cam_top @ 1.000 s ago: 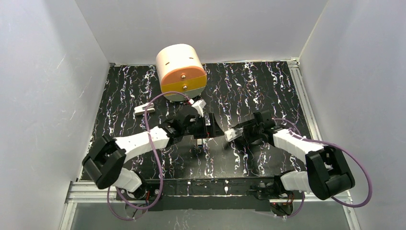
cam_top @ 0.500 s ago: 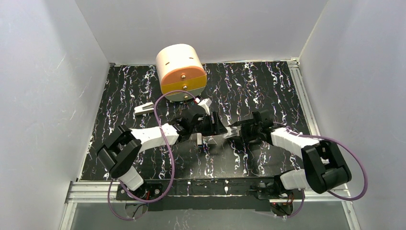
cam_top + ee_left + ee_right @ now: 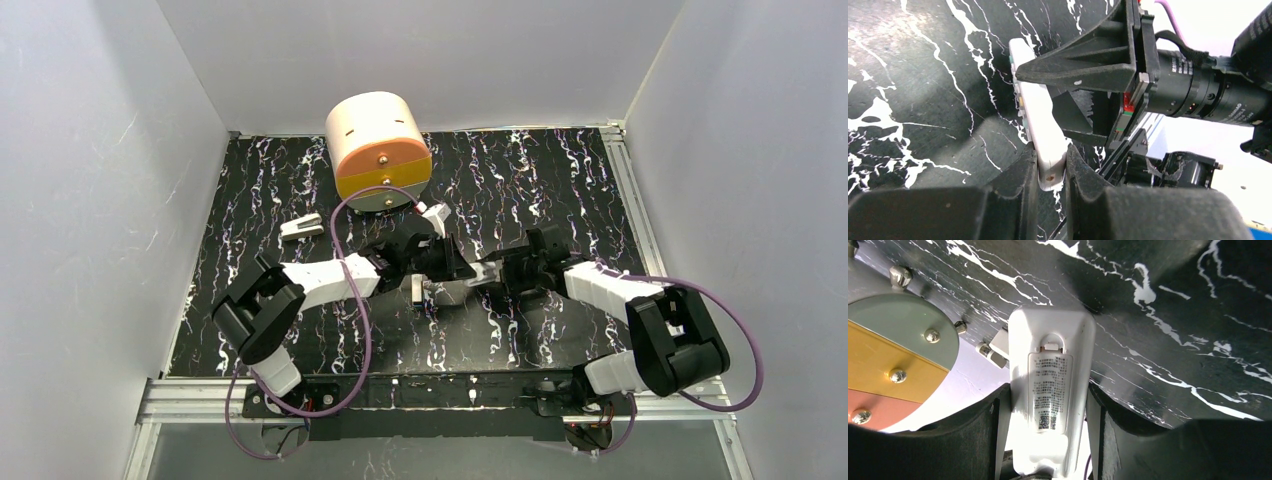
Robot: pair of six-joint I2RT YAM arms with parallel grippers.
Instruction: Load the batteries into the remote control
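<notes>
Roughly mid-table, both arms meet over the black marbled table [image 3: 540, 180], gripper to gripper.

Left gripper [image 3: 1050, 156]: clenched. Its two dark fingers [image 3: 1024, 172] pinch the near end of the remote control [image 3: 1048, 340] across its thin dimension, pads touching both faces.

Right gripper [image 3: 1049, 390]: also clamped on the remote control, taking the other end across its width, with one finger pressed to each long edge. In the left wrist view its black triangular finger frame sits right over the far half of the handset.

Remote control: held between the two grippers, edge-on to the left wrist camera, and seemingly lifted off the surface, with a shadow beneath it. Small coloured buttons show on the face turned toward the table. The plain back faces the right wrist camera; a printed label panel with a small arched tab at its far end looks flush with the body.

White drum [image 3: 378, 150] with an orange and yellow studded face stands at the far edge, beyond the grippers. Small white wedge piece [image 3: 300, 226] lies to the left, well apart from the arms.
</notes>
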